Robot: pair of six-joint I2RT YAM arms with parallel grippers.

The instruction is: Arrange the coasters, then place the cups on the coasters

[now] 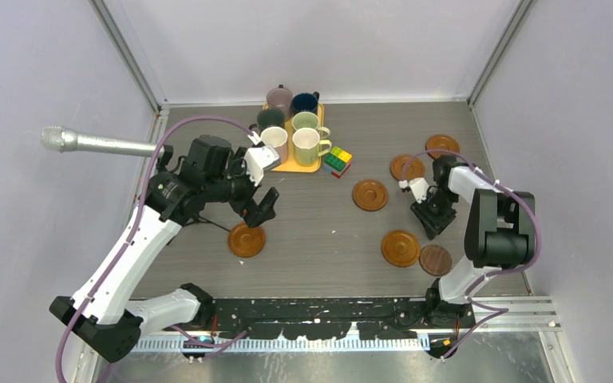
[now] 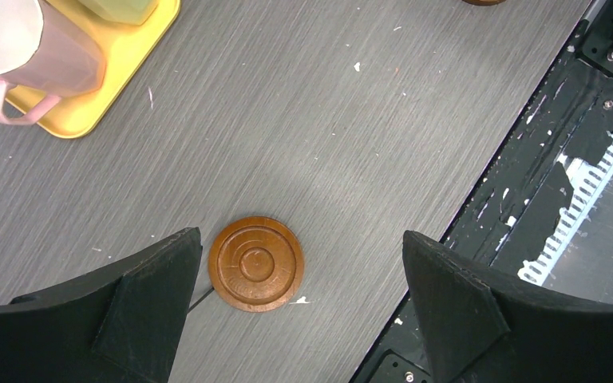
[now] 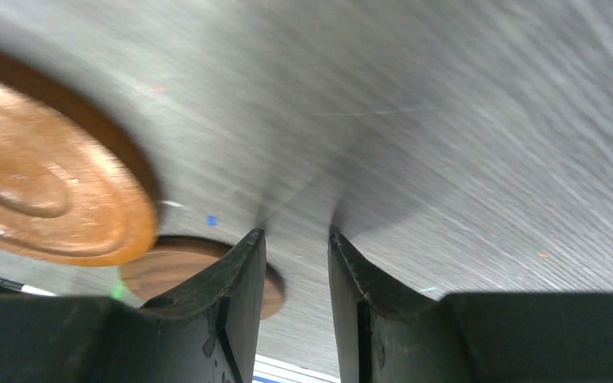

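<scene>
Right gripper point(image 3: 295, 235), slightly parted and empty, hangs low — may clip the round brown wooden coaster point(image 3: 48, 191) beside it; left gripper point(image 2: 301, 234) wide, empty.

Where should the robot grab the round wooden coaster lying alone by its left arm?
Come straight down from above and pinch the coaster across its raised rim, one finger on each side. It lies flat on the table, so there is probably no way under it.

Brown ring-grooved coasters point(image 1: 247, 239), yellow-orange tray point(image 1: 299, 167), multicoloured cube point(image 1: 337, 161), streaky grey table point(image 1: 319, 231).
</scene>
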